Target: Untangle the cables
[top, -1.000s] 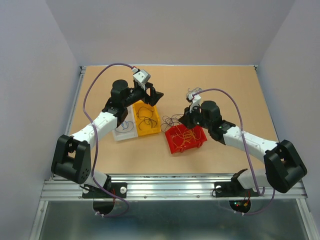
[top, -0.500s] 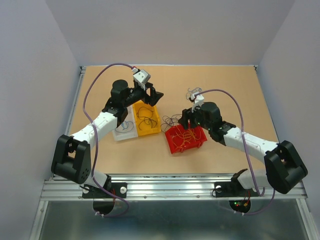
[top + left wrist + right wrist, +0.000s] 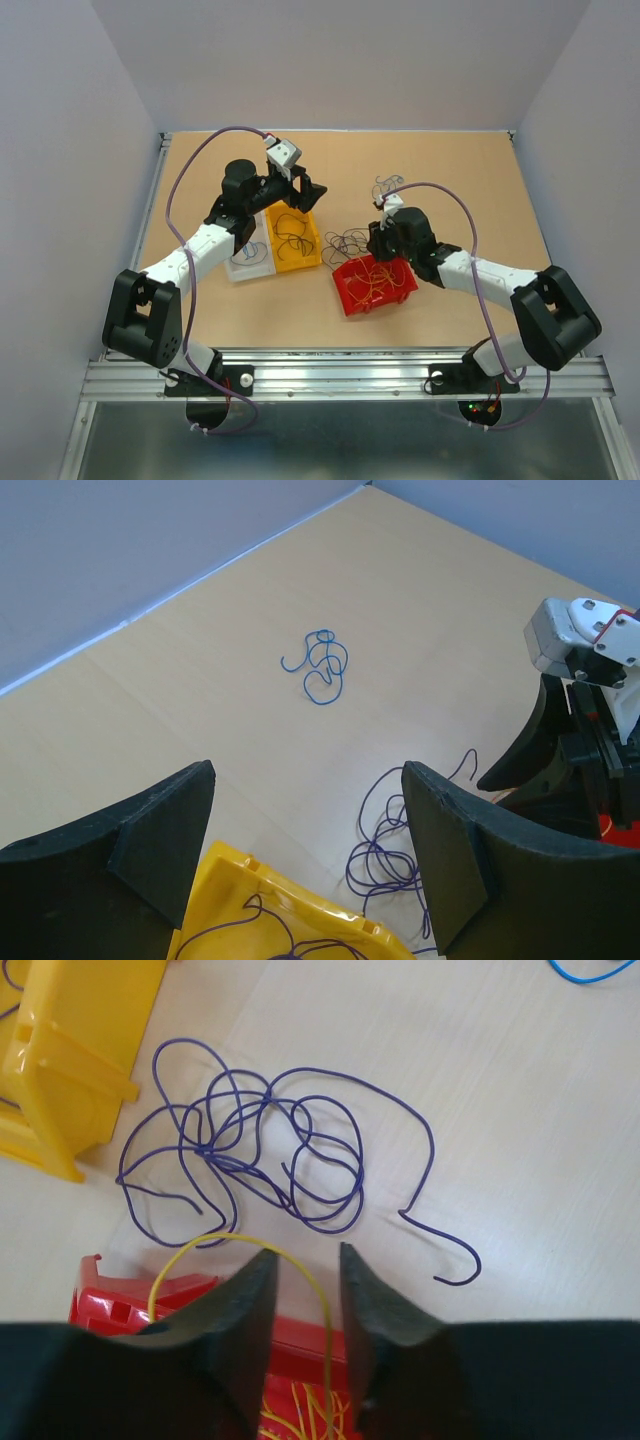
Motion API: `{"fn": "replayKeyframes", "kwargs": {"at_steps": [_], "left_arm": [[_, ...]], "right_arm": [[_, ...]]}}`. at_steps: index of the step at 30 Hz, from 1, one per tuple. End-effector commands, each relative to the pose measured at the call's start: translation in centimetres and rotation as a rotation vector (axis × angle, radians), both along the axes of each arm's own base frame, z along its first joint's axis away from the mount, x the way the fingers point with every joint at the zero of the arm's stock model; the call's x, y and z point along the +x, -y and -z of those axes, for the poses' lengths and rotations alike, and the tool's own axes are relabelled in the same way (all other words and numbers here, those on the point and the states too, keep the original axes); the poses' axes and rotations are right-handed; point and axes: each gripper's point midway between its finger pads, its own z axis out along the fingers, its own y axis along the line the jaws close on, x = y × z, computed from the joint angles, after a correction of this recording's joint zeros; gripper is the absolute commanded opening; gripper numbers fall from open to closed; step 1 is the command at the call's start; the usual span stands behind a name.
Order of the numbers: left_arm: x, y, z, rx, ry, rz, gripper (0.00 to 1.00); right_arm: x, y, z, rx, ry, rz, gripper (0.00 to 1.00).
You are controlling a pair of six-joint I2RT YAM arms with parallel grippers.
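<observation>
a tan wooden table (image 3: 450, 180) fills the walled cell. the left arm (image 3: 200, 245) reaches out over the left half and the right arm (image 3: 490, 275) bends in toward the middle. three small bins stand on the table: a yellow bin (image 3: 295, 265) with a white bin (image 3: 250, 268) touching its left side, and a red bin (image 3: 350, 300) set apart to the right, turned at a slant. the left gripper (image 3: 308, 780) hangs above the far end of the yellow bin, fingers spread wide with nothing between them. the right gripper (image 3: 305, 1252) sits at the far edge of the red bin, pointing down, with only a slim gap showing between its fingers. the cables lie in several places. a purple tangle (image 3: 205, 1148) of overlapping loops rests on the bare table between the yellow and red bins, just ahead of the right fingertips. dark wires (image 3: 290, 225) curl inside the yellow bin. yellow-orange wires (image 3: 375, 282) are bunched in the red bin, and one yellow wire (image 3: 215, 1238) arches up across the right fingertips; it may pass through the gap, though the wrist view does not settle whether it is pinched. a small blue tangle (image 3: 322, 665) lies alone farther out.
</observation>
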Motion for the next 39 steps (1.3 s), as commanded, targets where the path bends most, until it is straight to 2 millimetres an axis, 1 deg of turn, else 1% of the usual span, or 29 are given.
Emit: {"fn": "replayKeyframes", "kwargs": {"at_steps": [1, 2, 3, 4, 6, 7, 8, 10, 11, 13, 16, 19, 22, 25, 28, 30, 34, 36, 37, 38, 39], "left_arm": [[-0.3, 0.3, -4.3, -0.037, 0.11, 0.019, 0.87], [-0.3, 0.4, -4.3, -0.037, 0.109, 0.02, 0.87], [-0.3, 0.3, -4.2, -0.036, 0.107, 0.02, 0.87], [-0.3, 0.4, -4.3, -0.037, 0.11, 0.02, 0.87], [-0.3, 0.4, -4.3, -0.037, 0.11, 0.022, 0.87], [-0.3, 0.4, -4.3, -0.036, 0.11, 0.02, 0.87], [-0.3, 0.4, -4.2, -0.036, 0.107, 0.022, 0.87], [-0.3, 0.4, -4.3, -0.037, 0.109, 0.023, 0.87], [-0.3, 0.4, -4.3, -0.037, 0.11, 0.025, 0.87], [-0.2, 0.5, -4.1, -0.034, 0.106, 0.023, 0.87], [0.0, 0.6, -3.7, -0.029, 0.097, 0.028, 0.87], [0.2, 1.0, -3.2, -0.011, 0.097, 0.023, 0.87], [0.0, 1.7, -2.8, 0.018, 0.109, 0.023, 0.87], [0.0, 2.4, -2.2, 0.044, 0.103, 0.031, 0.87], [0.2, 2.7, -1.7, 0.058, 0.088, 0.037, 0.87], [0.3, 2.9, -1.5, 0.066, 0.082, 0.04, 0.87], [0.3, 3.3, -0.7, 0.085, 0.07, 0.054, 0.87], [0.1, 3.8, -0.7, 0.098, 0.066, 0.07, 0.87], [0.2, 4.0, -0.2, 0.108, 0.055, 0.075, 0.87], [0.1, 4.4, 0.0, 0.113, 0.049, 0.083, 0.87], [0.3, 4.5, 0.2, 0.128, 0.044, 0.076, 0.87]], "right_arm": [[0.3, -1.4, -1.8, 0.026, 0.033, -0.065, 0.32], [0.3, -1.5, -2.1, 0.03, 0.037, -0.07, 0.27], [0.2, -1.4, -2.6, 0.04, 0.049, -0.068, 0.18], [0.1, -1.4, -2.9, 0.045, 0.057, -0.07, 0.16], [-0.2, -1.5, -3.7, 0.068, 0.08, -0.082, 0.13], [-0.4, -1.4, -4.4, 0.084, 0.105, -0.085, 0.11], [-0.6, -1.4, -4.6, 0.092, 0.113, -0.091, 0.1], [-0.8, -1.3, -5.7, 0.111, 0.14, -0.09, 0.09], [-1.2, -1.3, -5.5, 0.116, 0.134, -0.101, 0.08], [-1.9, -1.5, -5.9, 0.13, 0.141, -0.126, 0.08], [-3.4, -1.8, -5.1, 0.145, 0.092, -0.181, 0.08], [-4.1, -2.4, -4.2, 0.152, 0.035, -0.215, 0.08], [-5.0, -2.2, -2.1, 0.12, -0.069, -0.215, 0.07], [-5.6, -1.8, -1.0, 0.096, -0.121, -0.183, 0.06], [-6.2, -2.2, -1.0, 0.088, -0.125, -0.189, 0.05], [-7.0, -2.3, -0.6, 0.067, -0.145, -0.196, 0.05], [-7.7, -2.3, -0.8, 0.055, -0.141, -0.181, 0.05], [-8.2, -2.3, -1.0, 0.047, -0.133, -0.172, 0.05], [-8.3, -2.2, -1.0, 0.042, -0.136, -0.163, 0.06], [-8.5, -1.9, -0.6, 0.03, -0.158, -0.138, 0.06], [-8.6, -2.1, -0.3, 0.009, -0.169, -0.127, 0.06]]}}
